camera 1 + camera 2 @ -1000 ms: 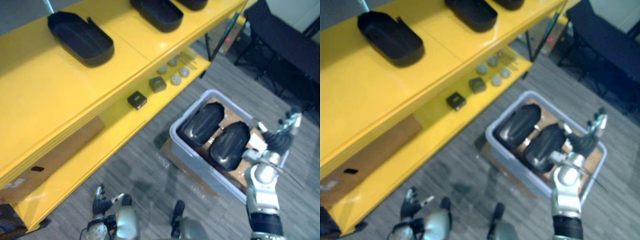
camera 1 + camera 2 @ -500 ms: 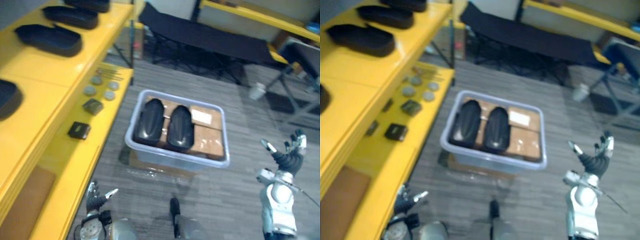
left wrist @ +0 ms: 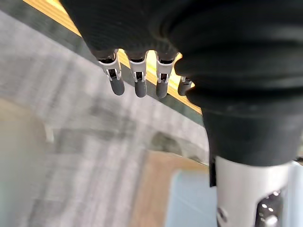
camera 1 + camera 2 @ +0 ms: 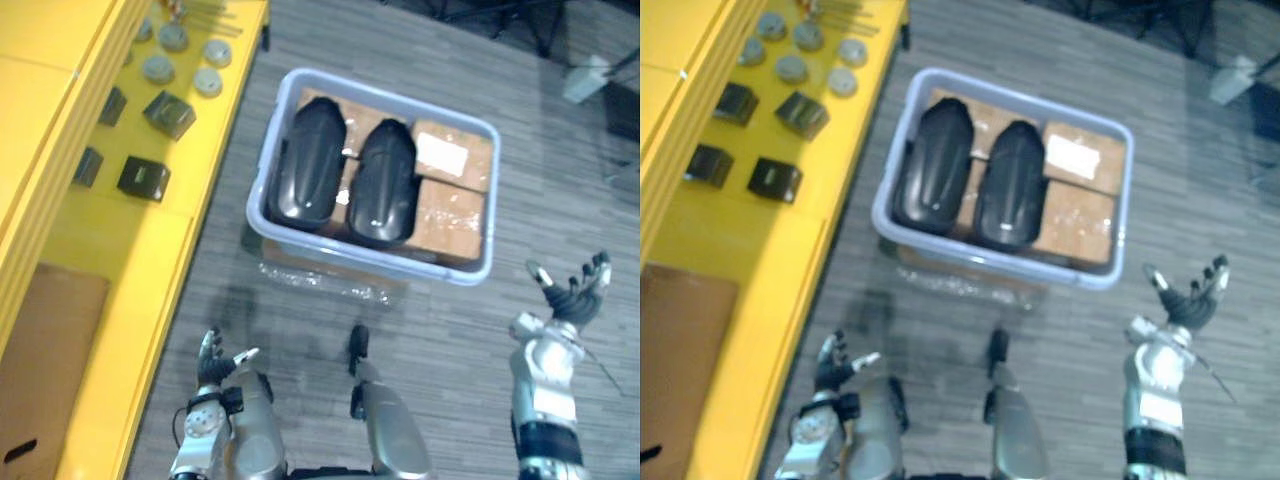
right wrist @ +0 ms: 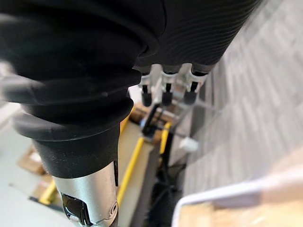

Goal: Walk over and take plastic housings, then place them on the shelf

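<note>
Floor (image 4: 560,170) grey; yellow shelf (image 4: 150,240) beside bin (image 4: 360,256) of housings (image 4: 308,170); left hand (image 4: 212,368), right hand (image 4: 572,300) released.

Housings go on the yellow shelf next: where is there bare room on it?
Bare shelf lies between the dark blocks and the brown board, and in a strip along that board's floor side. The far end is crowded with blocks and grey discs.
</note>
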